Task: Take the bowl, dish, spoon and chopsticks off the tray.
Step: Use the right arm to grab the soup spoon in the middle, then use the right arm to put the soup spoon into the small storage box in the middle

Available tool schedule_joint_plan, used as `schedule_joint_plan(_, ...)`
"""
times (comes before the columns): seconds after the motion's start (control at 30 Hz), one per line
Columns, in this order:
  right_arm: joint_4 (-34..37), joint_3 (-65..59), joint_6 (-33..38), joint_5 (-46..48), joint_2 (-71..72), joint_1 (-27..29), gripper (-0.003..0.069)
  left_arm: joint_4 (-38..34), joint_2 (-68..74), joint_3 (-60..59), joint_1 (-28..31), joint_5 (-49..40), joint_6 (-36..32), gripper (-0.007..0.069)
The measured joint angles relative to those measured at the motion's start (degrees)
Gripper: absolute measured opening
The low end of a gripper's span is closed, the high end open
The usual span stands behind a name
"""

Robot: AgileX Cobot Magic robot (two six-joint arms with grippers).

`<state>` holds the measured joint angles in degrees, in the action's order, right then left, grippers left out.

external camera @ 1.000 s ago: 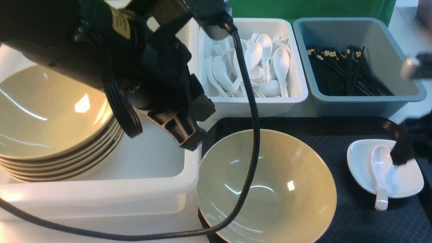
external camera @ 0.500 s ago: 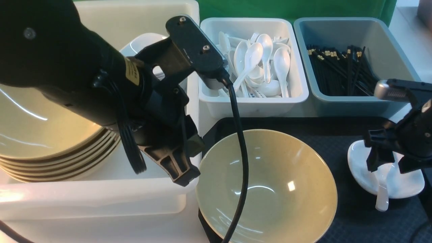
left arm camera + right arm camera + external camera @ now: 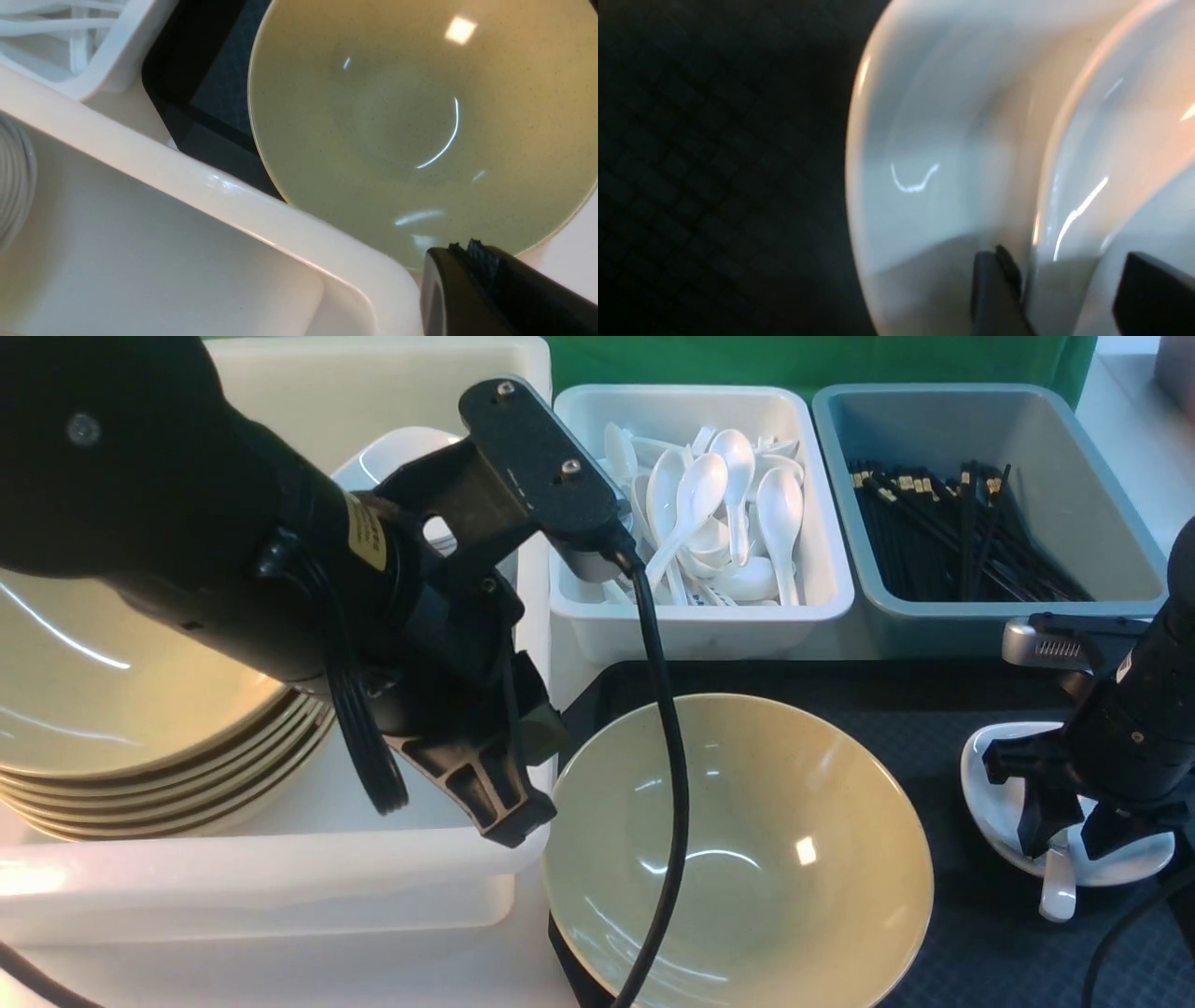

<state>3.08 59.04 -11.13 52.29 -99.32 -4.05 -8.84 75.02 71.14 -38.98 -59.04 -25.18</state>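
The olive-yellow bowl (image 3: 747, 859) sits at the black tray's (image 3: 943, 709) left end, its rim just beside the big white tub's (image 3: 280, 868) corner, where the left gripper (image 3: 509, 814) hangs pinched together and empty; bare tray separates bowl from white dish (image 3: 1134, 859) near the right edge. The right gripper (image 3: 1064, 831) reaches into the dish, jaws apart astride the spoon (image 3: 1057, 887), but I cannot tell whether they press it. The big tub holds stacked bowls (image 3: 140, 709), the smaller tub (image 3: 709, 616) spoons, and the grey-blue bin (image 3: 980, 625) black chopsticks (image 3: 952, 532).

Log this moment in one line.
right end effector: astride spoon in dish | left end effector: shut, empty | bowl: on tray
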Motion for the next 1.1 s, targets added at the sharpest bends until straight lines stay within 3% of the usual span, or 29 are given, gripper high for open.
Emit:
schedule_joint_plan(0.2, 0.00, 0.00, 0.06, 0.00, -0.07, 0.00, 0.0192, 0.00, 0.00, 0.00, 0.00, 1.21, -0.24, -0.0008)
schedule_joint_plan(0.5, -0.04, 5.57, 6.99, 4.29, 2.39, 0.00, 0.0192, 0.63, -2.02, 0.00, 0.00, -1.48, -0.48, -0.0008)
schedule_joint_plan(0.73, -0.28, 23.68, 12.53, 7.36, 6.45, -4.43, 0.0192, 0.99, -10.76, 0.00, 0.00, -3.11, 1.62, -0.0008)
schedule_joint_plan(0.97, 0.09, 42.43, 11.77, 0.67, -3.38, -12.51, 0.0192, 1.10, -12.18, 0.00, 0.00, -4.83, 4.86, -0.0008)
schedule_joint_plan(1.1, 0.57, 51.06, 5.84, -5.73, -12.24, -14.26, 0.0192, 1.10, -12.18, 0.00, 0.00, -5.99, 6.68, -0.0008)
